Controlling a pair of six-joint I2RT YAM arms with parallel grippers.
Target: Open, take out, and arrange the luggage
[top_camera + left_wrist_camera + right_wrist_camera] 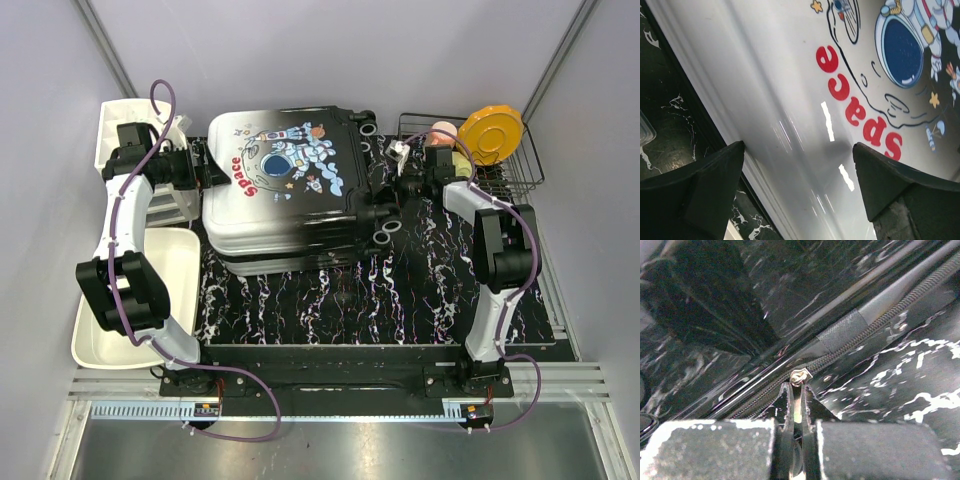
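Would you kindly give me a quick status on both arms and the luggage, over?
Left gripper open at the luggage left edge. Right gripper shut on zipper pull. Case flat, closed. Wire rack beside right arm.

Pale lavender walls [300, 50], grey corner posts [108, 50], black white-veined marble-look tabletop [330, 305], metal rail [330, 410] along its near edge.

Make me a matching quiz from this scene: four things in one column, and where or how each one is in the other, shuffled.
Column one:
1. luggage
2. left gripper
3. right gripper
4. yellow plate

Column two:
A. standing in the wire rack
B. shut on the zipper pull
C. lying flat, print facing up
D. open, above the shell near the red Space lettering

Pairs: 1-C, 2-D, 3-B, 4-A
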